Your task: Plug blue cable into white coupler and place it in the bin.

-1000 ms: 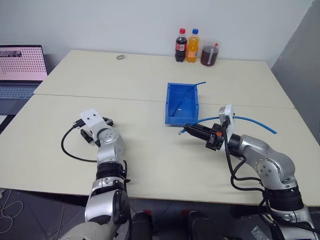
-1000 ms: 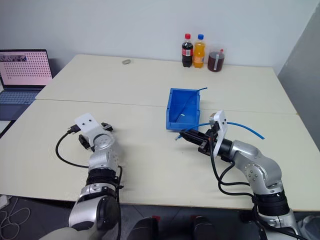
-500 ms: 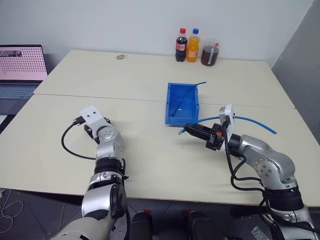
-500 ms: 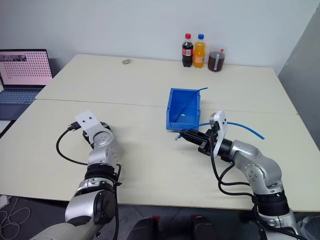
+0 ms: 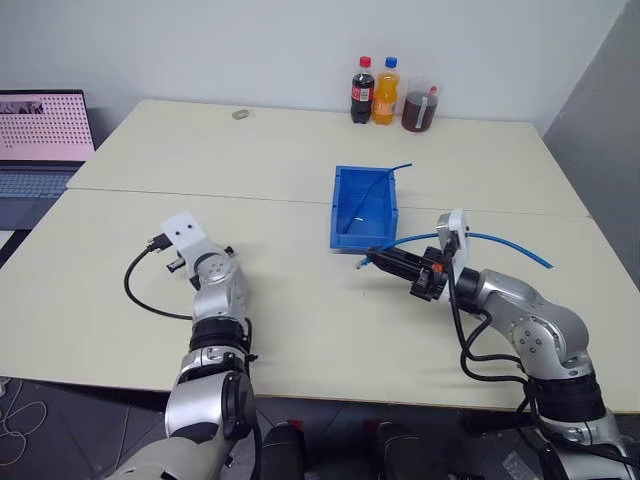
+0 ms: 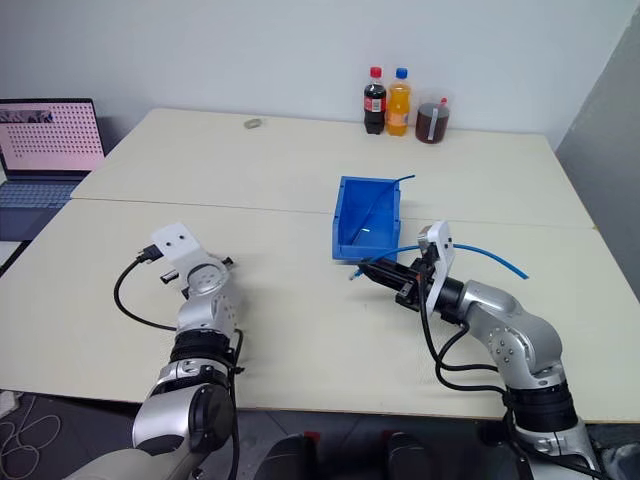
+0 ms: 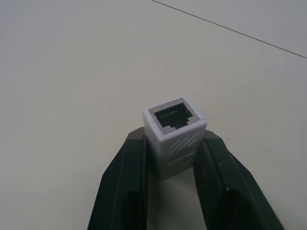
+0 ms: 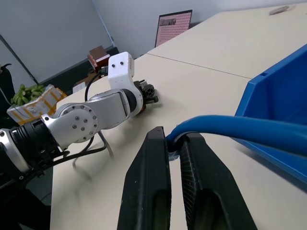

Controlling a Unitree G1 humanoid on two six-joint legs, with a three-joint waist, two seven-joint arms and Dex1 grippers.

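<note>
The white coupler (image 7: 175, 122) stands on the tabletop with its dark socket facing up and out. My left gripper (image 7: 173, 140) is shut on it, one black finger against each side; it also shows across the table as the left gripper (image 8: 149, 92). My right gripper (image 8: 173, 136) is shut on the blue cable (image 8: 240, 127) just behind its plug end, held above the table right of centre. The blue cable (image 5: 505, 240) arcs back over my right wrist. The bin (image 5: 337, 205) sits just beyond my right gripper (image 5: 372, 261).
A thin darker blue cable (image 5: 375, 185) leans inside the bin. Two soda bottles (image 5: 373, 92) and a jar (image 5: 418, 108) stand at the table's far edge, with a small object (image 5: 240, 114) further left. A laptop (image 5: 40, 140) sits far left.
My left gripper's fingers have closed from wide open onto the white coupler. The left arm has shifted slightly, and the right gripper still holds the cable.
</note>
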